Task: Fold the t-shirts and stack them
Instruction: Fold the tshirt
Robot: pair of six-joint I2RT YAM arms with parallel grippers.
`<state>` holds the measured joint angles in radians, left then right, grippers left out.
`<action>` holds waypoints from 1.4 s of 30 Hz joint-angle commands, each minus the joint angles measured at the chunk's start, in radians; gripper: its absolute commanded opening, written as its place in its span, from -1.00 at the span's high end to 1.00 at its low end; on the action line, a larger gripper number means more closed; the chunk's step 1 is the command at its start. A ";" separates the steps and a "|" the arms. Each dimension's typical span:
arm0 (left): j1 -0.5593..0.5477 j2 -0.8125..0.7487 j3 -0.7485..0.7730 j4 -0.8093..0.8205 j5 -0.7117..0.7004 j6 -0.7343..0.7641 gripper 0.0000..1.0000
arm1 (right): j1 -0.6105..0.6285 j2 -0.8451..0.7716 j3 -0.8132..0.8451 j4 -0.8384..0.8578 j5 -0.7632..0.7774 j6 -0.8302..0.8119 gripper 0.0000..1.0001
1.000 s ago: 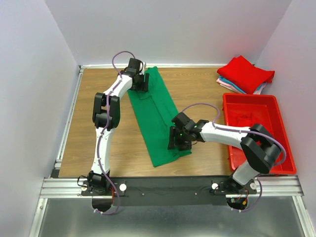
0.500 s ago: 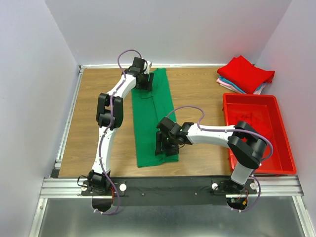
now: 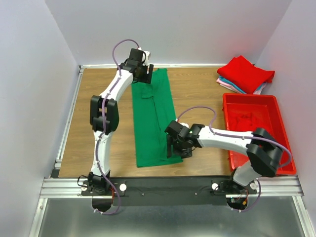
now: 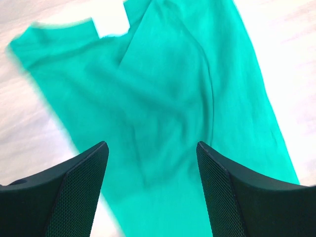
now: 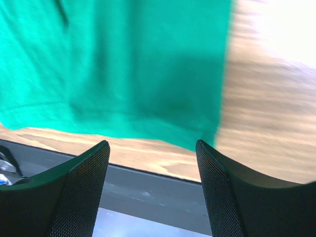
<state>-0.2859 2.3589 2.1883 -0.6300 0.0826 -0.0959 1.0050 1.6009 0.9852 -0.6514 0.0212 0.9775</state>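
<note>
The green t-shirt (image 3: pixel 153 118) lies flat on the table as a long narrow strip, running from the far edge to the near edge. My left gripper (image 3: pixel 144 77) hovers open over its far collar end. In the left wrist view (image 4: pixel 152 145) the jaws stand wide apart above the green cloth (image 4: pixel 173 98), and a white label (image 4: pixel 111 15) shows. My right gripper (image 3: pixel 177 149) is open at the shirt's near right corner. In the right wrist view (image 5: pixel 152 143) the jaws stand apart and empty above the hem (image 5: pixel 123 64). A folded stack, red shirt (image 3: pixel 245 72) on top, sits at the back right.
A red plastic bin (image 3: pixel 284 143) stands at the right side, beside the right arm. Pink and light blue folded shirts (image 3: pixel 228 85) lie under the red one. The black rail (image 3: pixel 163 186) runs along the table's near edge.
The green shirt swung from a diagonal to a straight strip and shifted left. The right gripper then moved back to the right. The left gripper moved slightly toward the far edge.
</note>
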 commanded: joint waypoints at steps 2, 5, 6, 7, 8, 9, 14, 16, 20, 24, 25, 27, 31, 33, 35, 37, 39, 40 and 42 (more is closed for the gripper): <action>-0.018 -0.318 -0.309 0.041 -0.130 -0.030 -0.61 | 0.004 -0.093 -0.089 -0.093 0.109 0.044 -0.55; -0.027 -0.496 -0.589 0.088 -0.149 -0.083 -0.60 | 0.000 -0.098 -0.108 -0.093 0.140 0.035 -0.55; -0.030 -0.536 -0.654 0.092 -0.158 -0.105 -0.60 | -0.005 -0.079 -0.105 -0.093 0.157 0.021 -0.55; -0.036 -0.609 -0.773 0.096 -0.171 -0.140 -0.60 | -0.011 -0.070 -0.100 -0.091 0.164 0.017 -0.55; -0.041 -0.642 -0.827 0.098 -0.173 -0.159 -0.60 | -0.011 -0.062 -0.097 -0.093 0.174 0.013 -0.55; -0.048 -0.703 -0.876 0.102 -0.175 -0.174 -0.60 | -0.014 -0.053 -0.091 -0.088 0.190 0.009 -0.53; -0.102 -0.835 -1.101 0.082 -0.175 -0.263 -0.61 | -0.019 -0.024 -0.072 -0.062 0.227 -0.007 -0.43; -0.122 -0.884 -1.143 0.067 -0.181 -0.301 -0.60 | -0.020 -0.019 -0.075 -0.050 0.227 -0.011 -0.35; -0.139 -0.958 -1.188 -0.002 -0.208 -0.352 -0.60 | -0.020 -0.021 -0.092 -0.027 0.212 -0.023 -0.14; -0.151 -1.038 -1.242 -0.059 -0.236 -0.416 -0.60 | -0.020 -0.022 -0.114 -0.011 0.178 -0.057 0.10; -0.156 -1.068 -1.265 -0.068 -0.239 -0.450 -0.60 | -0.019 -0.022 -0.118 -0.007 0.174 -0.060 0.24; -0.177 -1.111 -1.300 -0.088 -0.236 -0.496 -0.61 | -0.019 -0.024 -0.137 -0.005 0.155 -0.065 0.46; -0.239 -1.126 -1.355 -0.119 -0.218 -0.534 -0.61 | -0.019 -0.041 -0.172 -0.004 0.138 -0.051 0.73; -0.283 -1.122 -1.371 -0.146 -0.215 -0.553 -0.60 | -0.019 -0.050 -0.186 -0.004 0.135 -0.039 0.82; -0.309 -1.132 -1.378 -0.168 -0.204 -0.568 -0.61 | -0.019 -0.062 -0.204 -0.005 0.134 -0.028 0.95; -0.341 -1.150 -1.381 -0.183 -0.184 -0.593 -0.61 | -0.019 -0.064 -0.210 -0.007 0.134 -0.020 0.96; -0.366 -1.164 -1.383 -0.215 -0.176 -0.616 -0.60 | -0.020 -0.064 -0.211 -0.007 0.132 -0.016 0.96; -0.389 -1.176 -1.392 -0.227 -0.175 -0.623 -0.60 | -0.019 -0.064 -0.209 -0.007 0.131 -0.016 0.96; -0.410 -1.197 -1.407 -0.243 -0.161 -0.642 -0.60 | -0.019 -0.064 -0.207 -0.007 0.132 -0.014 0.96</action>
<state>-0.6594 1.2129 0.8021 -0.8120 -0.1093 -0.6746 0.9871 1.5200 0.8177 -0.6025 0.1627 0.9474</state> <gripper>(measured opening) 0.801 0.023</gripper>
